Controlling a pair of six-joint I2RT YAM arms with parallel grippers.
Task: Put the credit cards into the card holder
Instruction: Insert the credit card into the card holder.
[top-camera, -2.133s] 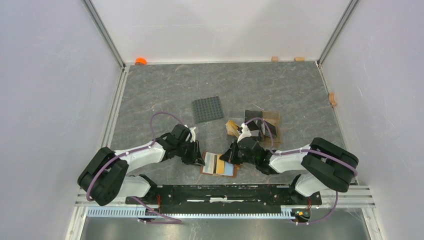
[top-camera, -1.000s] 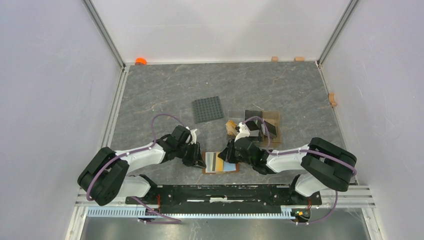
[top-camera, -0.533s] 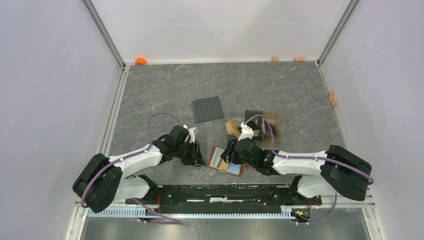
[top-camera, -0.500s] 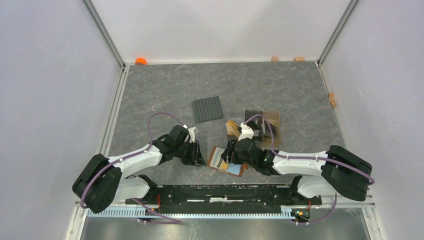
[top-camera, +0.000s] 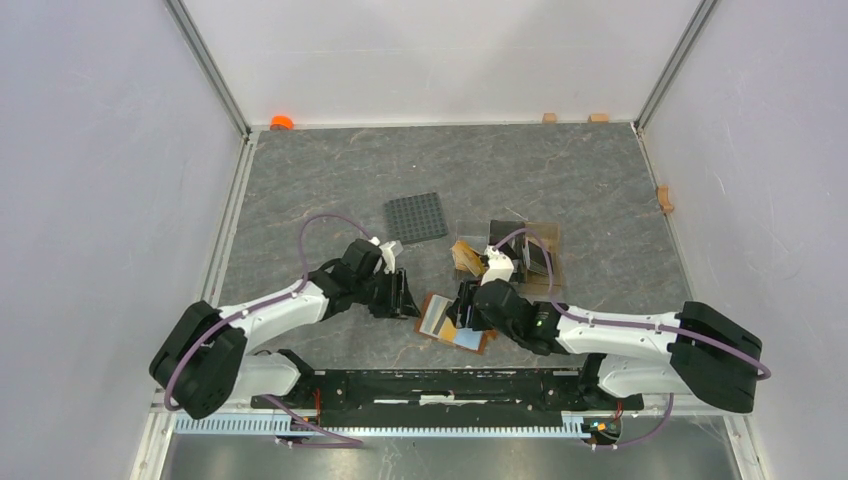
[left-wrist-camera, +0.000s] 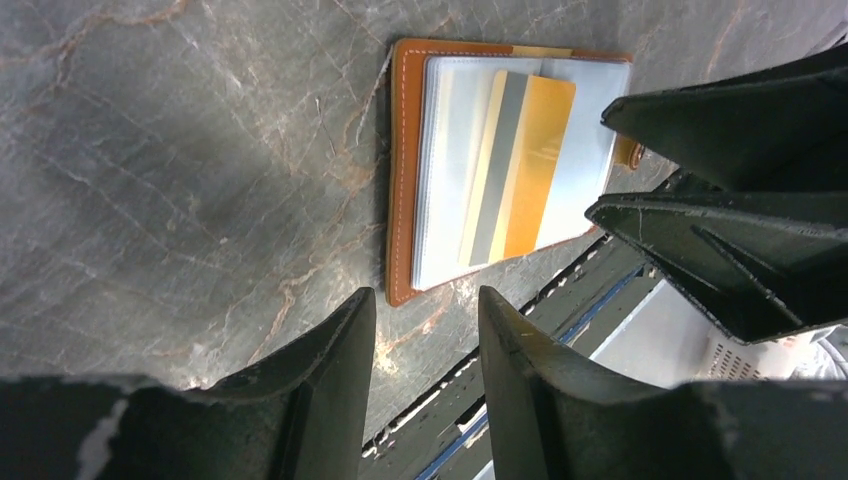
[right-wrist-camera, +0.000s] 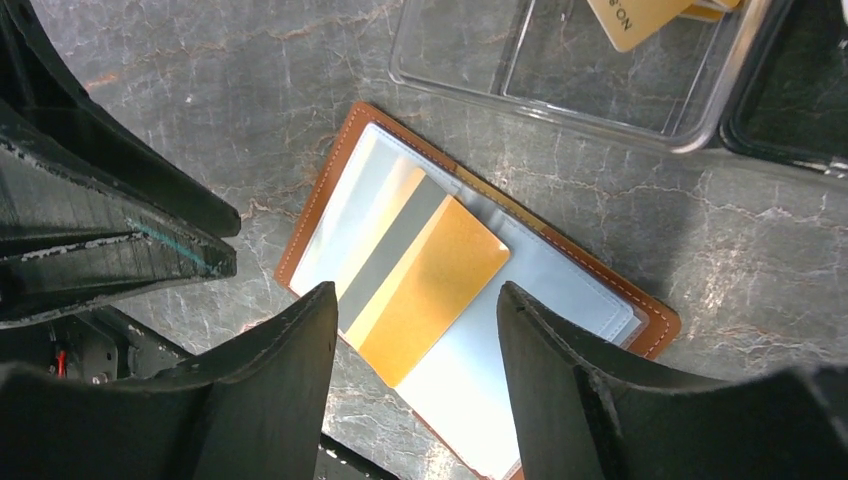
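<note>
Near the front edge of the table (top-camera: 560, 180), between the two arms, we see the card holder (top-camera: 455, 322) lying unfolded, its clear inner sleeves facing up. A gold card with a grey stripe (left-wrist-camera: 520, 165) rests on those sleeves; we cannot tell whether it is tucked into a slot. Just left of the holder, the left gripper (left-wrist-camera: 425, 305) hangs with its fingers partly spread and nothing between them. Over the holder, the right gripper (right-wrist-camera: 415, 290) stands with fingers wide apart, gripping nothing. Beyond the holder sits a clear compartment stand (right-wrist-camera: 560, 70) with a yellowish card (right-wrist-camera: 640, 15) inside, and farther left a dark grey studded plate (top-camera: 416, 217).
</note>
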